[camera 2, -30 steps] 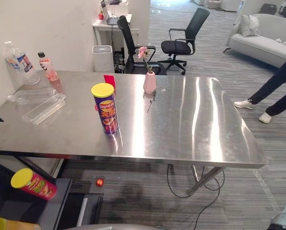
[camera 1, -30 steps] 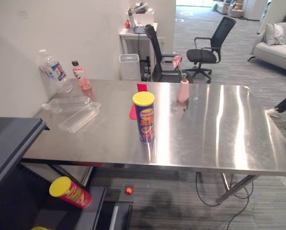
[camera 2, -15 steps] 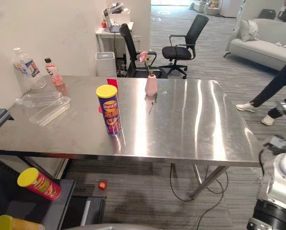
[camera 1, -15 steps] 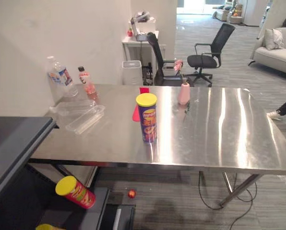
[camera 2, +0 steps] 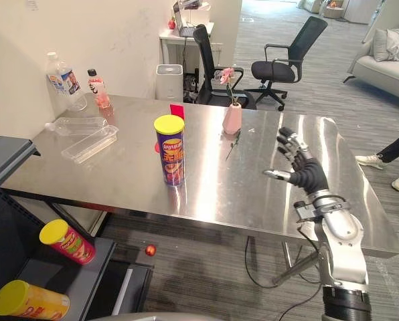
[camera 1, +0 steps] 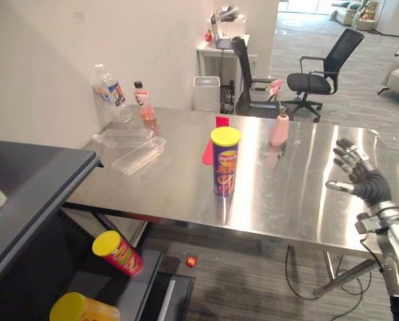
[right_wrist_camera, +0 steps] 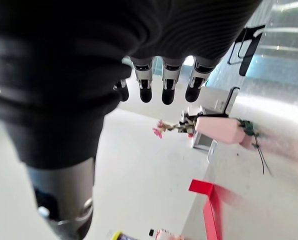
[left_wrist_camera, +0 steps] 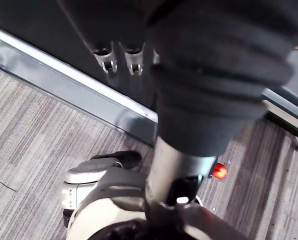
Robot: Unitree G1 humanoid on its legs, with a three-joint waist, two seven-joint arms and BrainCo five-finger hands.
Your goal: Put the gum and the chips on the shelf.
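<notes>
On the stainless steel table (camera 1: 300,200), toward its front middle, the purple chips can (camera 1: 225,162) stands upright, its long axis vertical and its yellow lid facing up. Just behind it a red pack (camera 1: 221,121) stands on the tabletop, partly hidden by the can, so its exact shape cannot be told. The robot's right hand (camera 2: 301,168) is raised over the right part of the table, well apart from the can. Its fingers are spread and straight, pointing up and away, its thumb is turned toward the can, and it holds nothing. The left hand (left_wrist_camera: 209,60) hangs low above the carpet beside the dark shelf unit (camera 1: 32,184); it is open.

On the unit's lower shelf two more cans stand upright: a red chips can (camera 1: 119,253) with a yellow lid and, nearer the camera, a yellow can (camera 1: 82,309).

At the table's far left stand a water bottle (camera 1: 109,100) and a small pink drink bottle (camera 1: 144,107), with clear plastic trays (camera 1: 136,150) lying beside them. A pink vase (camera 1: 278,130) holding a flower stands behind and to the right of the chips can. A small red ball (camera 1: 191,261) lies on the floor under the table's front edge.
</notes>
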